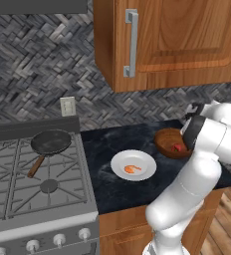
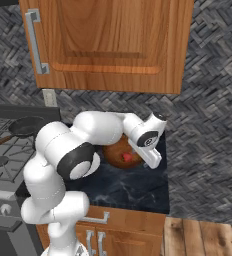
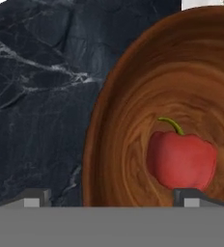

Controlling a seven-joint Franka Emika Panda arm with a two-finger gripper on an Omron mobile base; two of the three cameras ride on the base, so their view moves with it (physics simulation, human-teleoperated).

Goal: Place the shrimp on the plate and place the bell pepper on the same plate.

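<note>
Beside the stove (image 1: 38, 184), on the dark marble counter (image 1: 117, 189), sits the plate (image 1: 133, 165), with the shrimp (image 1: 132, 169) lying on it near its centre. Next to the plate, on the side away from the stove, stands the wooden bowl (image 3: 133, 111), which holds the bell pepper (image 3: 181, 159), red with a green stem. Above the bowl the gripper (image 3: 111, 198) hangs with its jaws spread wide apart and nothing between them; one fingertip (image 3: 191, 197) lines up with the pepper, the other with the counter outside the bowl's rim.
</note>
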